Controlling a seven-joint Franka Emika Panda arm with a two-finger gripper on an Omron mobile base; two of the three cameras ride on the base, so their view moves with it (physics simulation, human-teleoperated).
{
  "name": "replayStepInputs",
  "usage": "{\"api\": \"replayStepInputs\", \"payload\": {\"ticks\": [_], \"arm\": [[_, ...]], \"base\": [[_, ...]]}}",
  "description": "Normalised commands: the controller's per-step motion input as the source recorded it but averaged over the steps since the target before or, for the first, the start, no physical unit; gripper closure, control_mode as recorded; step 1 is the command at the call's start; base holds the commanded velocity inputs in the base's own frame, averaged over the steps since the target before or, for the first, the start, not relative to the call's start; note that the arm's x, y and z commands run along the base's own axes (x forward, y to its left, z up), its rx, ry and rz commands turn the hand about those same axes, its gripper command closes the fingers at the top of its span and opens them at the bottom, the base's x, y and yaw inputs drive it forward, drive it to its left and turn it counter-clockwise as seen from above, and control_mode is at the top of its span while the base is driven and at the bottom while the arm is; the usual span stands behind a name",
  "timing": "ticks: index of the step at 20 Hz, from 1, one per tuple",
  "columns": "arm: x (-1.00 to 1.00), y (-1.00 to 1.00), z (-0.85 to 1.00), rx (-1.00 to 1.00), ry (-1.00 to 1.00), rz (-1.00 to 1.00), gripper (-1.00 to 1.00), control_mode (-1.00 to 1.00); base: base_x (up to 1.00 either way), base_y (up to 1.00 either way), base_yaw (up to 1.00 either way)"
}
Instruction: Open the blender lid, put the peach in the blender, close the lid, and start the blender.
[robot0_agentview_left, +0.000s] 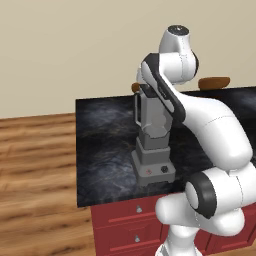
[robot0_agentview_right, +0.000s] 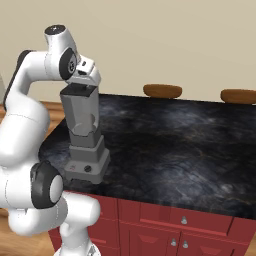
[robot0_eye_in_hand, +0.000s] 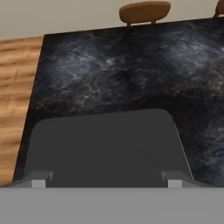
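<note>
Gripper sat on lid atop blender; jaws wide apart w/ tips at lid edges. Should've squeezed evenly, then lifted straight.

My gripper sits directly over the lid atop the blender, which stands near the counter's front-left corner; stools behind.

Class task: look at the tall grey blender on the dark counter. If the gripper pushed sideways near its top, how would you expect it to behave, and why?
The blender is tall over a modest stepped base, so a high sideways push would probably tip it rather than slide it. It looks rigid, so it should not flex. It stands near the counter front edge, so a tip towards the robot could send it off.
</note>
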Motion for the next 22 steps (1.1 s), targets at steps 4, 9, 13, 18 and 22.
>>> {"api": "replayStepInputs", "payload": {"ticks": [4, 9, 13, 18, 22], "arm": [[-0.08, -0.16, -0.26, 0.0, -0.03, 0.0, 1.0, -1.0], [0.0, -0.01, -0.11, -0.01, 0.01, 0.0, 1.0, -1.0], [0.0, 0.0, -0.21, -0.01, 0.09, 0.0, 1.0, -1.0], [-0.1, 0.0, -0.45, 0.0, 0.13, -0.01, 1.0, -1.0], [-0.13, 0.04, -0.51, 0.0, 0.07, -0.01, -1.0, -1.0]], "base": [[0.0, 0.0, 0.0], [0.0, 0.0, 0.0], [0.0, 0.0, 0.0], [0.0, 0.0, 0.0], [0.0, 0.0, 0.0]]}}
